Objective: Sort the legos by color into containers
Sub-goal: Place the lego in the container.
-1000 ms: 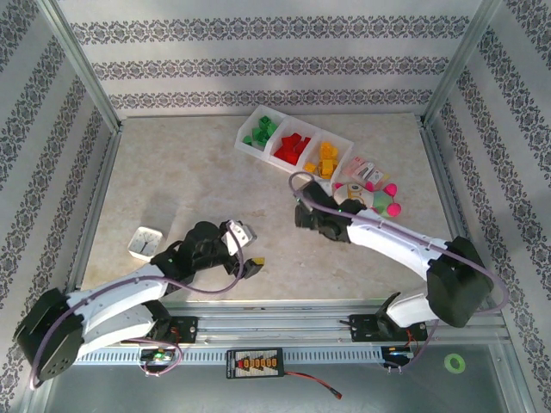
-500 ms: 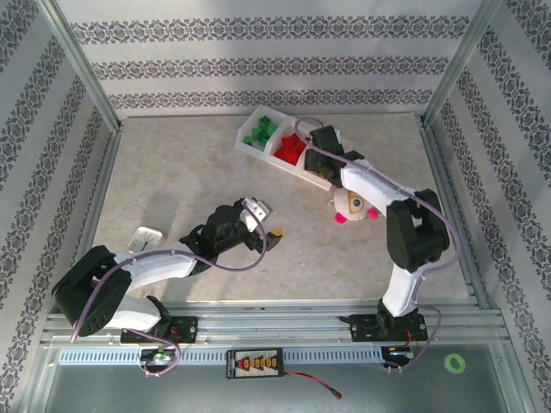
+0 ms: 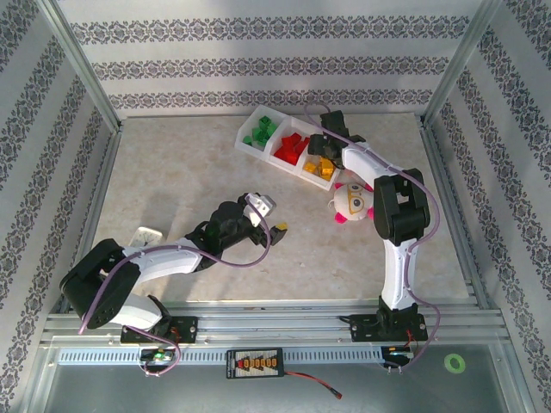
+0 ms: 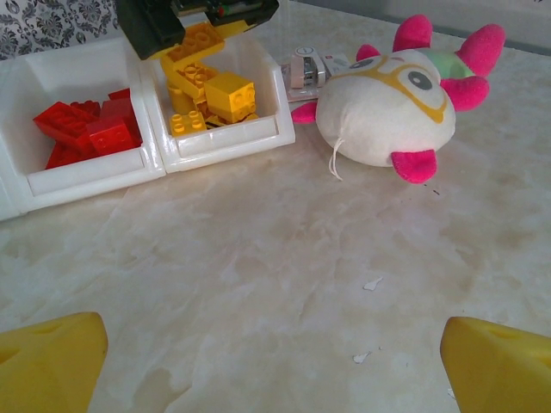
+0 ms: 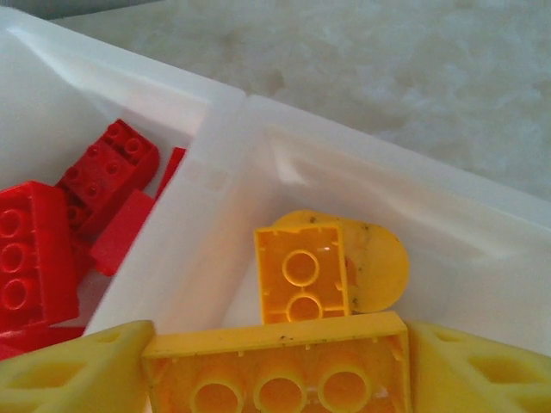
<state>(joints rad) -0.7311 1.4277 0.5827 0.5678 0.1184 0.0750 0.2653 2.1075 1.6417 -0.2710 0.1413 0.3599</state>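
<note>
- Tray [image 3: 269, 157] sits by the bench's [image 3: 172, 172] far edge, right of centre, with sorted bricks [image 4: 90, 129] inside.
- Right claw [image 4: 196, 26] is clamped on a yellow brick [image 5: 275, 370] above the tray's right-end compartment, possibly touching the pile.
- Left claw [image 4: 275, 361], fingers apart and empty, hangs over open marbled surface mid-bench.
- Plush toy [image 4: 387, 103] lies just beside the tray.
- Patterned walls [image 3: 258, 69] enclose three sides.

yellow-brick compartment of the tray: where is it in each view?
Top external: yellow compartment, rightmost of the row, upper centre, under the right gripper.
Left wrist: top, left of centre, front wall facing the camera.
Right wrist: centre, white inner wall behind the held yellow brick.
Shared landmark: the red bricks right beside it.
</note>
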